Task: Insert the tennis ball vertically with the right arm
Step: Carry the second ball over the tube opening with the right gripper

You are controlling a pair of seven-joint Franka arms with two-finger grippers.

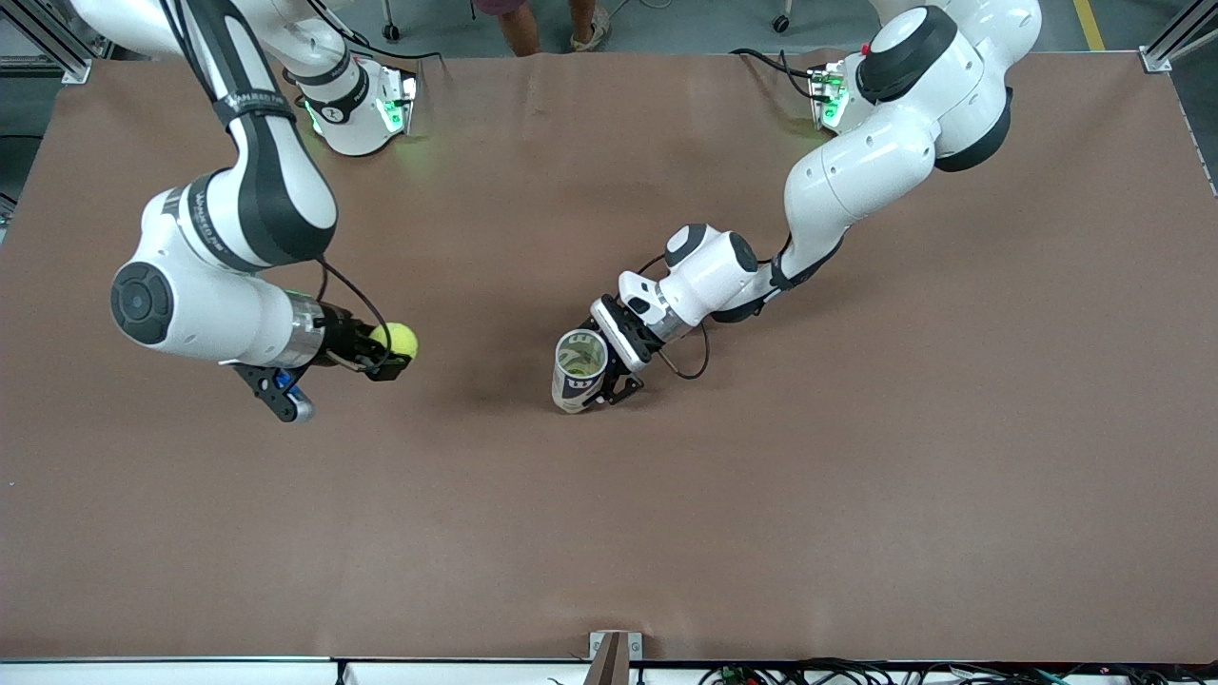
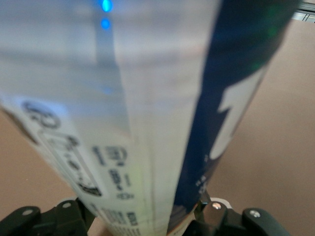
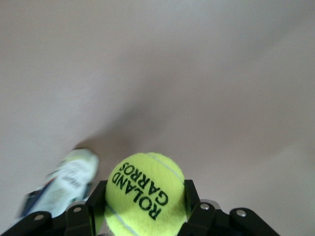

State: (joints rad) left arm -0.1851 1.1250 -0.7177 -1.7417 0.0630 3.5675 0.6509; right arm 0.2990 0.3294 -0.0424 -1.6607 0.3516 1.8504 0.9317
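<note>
Your right gripper (image 1: 392, 357) has its jaws clamped on the tennis ball (image 1: 397, 340) – up over the table (image 1: 856, 495). Your left gripper (image 1: 598, 376) grips the upright can (image 1: 579, 369) mid-table.

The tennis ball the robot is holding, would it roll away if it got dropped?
Probably, yes. The tennis ball is round, so on the flat table it would likely roll. Its fuzzy felt probably keeps it from slipping out of the right gripper, whose jaws pinch both its sides.
</note>
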